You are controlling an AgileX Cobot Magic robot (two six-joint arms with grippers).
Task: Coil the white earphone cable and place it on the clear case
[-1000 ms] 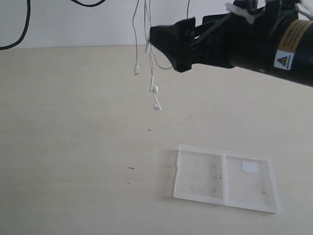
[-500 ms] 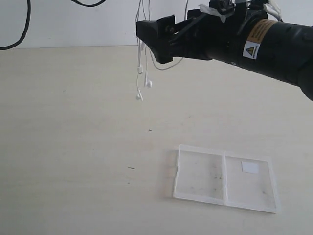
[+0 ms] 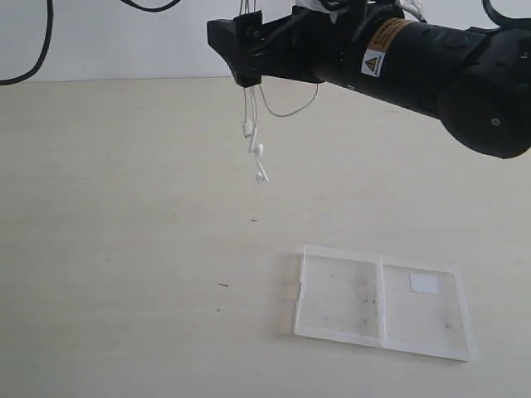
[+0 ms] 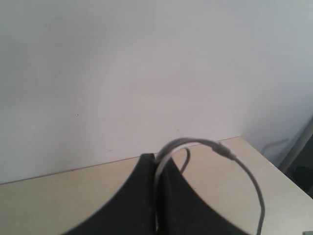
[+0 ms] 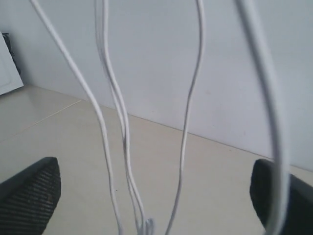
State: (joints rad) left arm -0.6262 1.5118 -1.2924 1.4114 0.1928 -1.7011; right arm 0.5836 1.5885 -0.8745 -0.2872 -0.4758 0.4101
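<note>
White earphone cable [image 3: 251,124] hangs in loose strands from above the exterior view, well off the table [image 3: 124,249]; its small white ends dangle in a bunch in mid-air, up and to the left of the clear case [image 3: 382,303] and well apart from it. The clear case lies open and flat on the table, two panels side by side, a white sticker [image 3: 424,283] on the right one. The right gripper [image 3: 236,54] reaches across the top of that view with its fingers spread wide; in the right wrist view several strands [image 5: 188,122] hang between the two fingers [image 5: 29,196], and whether any strand touches a pad I cannot tell. The left gripper [image 4: 155,166] is pinched tight on the white earphone cable, which arches out of its closed tips [image 4: 239,164]; it is outside the exterior view. Thick black cables [image 3: 46,41] hang against the wall at the upper left.

Against a second ago, the right gripper has moved left and a little up, so the strands now run across its tip rather than beside it; the dangling ends, then spread apart, are gathered closer together; the case lies where it lay.
</note>
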